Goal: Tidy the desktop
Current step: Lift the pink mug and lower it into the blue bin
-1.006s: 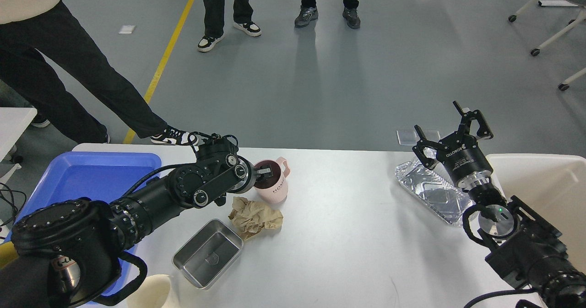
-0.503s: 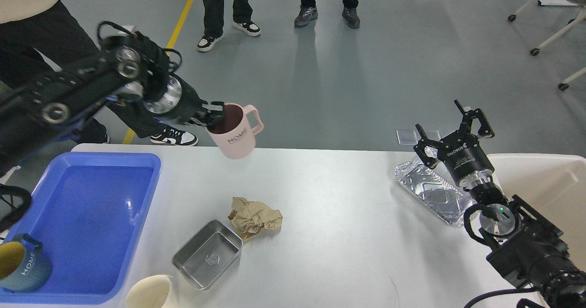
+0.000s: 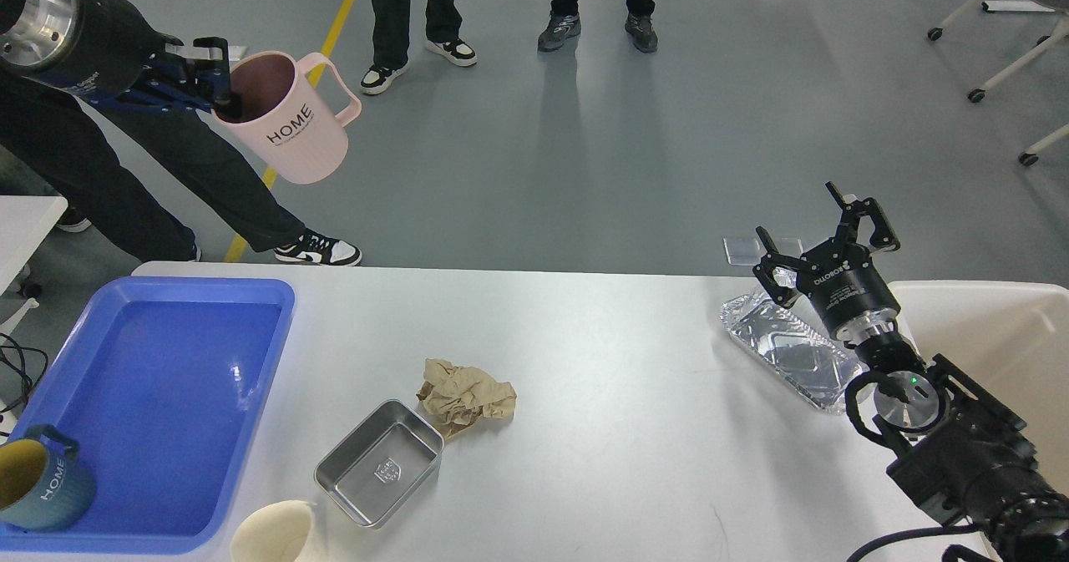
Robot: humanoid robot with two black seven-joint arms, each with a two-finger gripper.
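White-grey desktop [image 3: 601, 428] fills the lower view. At 8 o'clock, a blue tray [image 3: 159, 412]. At 4 o'clock, the right gripper [image 3: 823, 236], fingers spread apart above a foil tray [image 3: 789, 349]. At 10 o'clock, the left gripper [image 3: 219, 78] is clamped on a pink mug's [image 3: 288, 119] rim, held high off the table.

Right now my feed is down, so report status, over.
Left pincer shut on pink mug, high off desktop. Right pincer open, empty. Paper wad, steel tin, foil tray remain.
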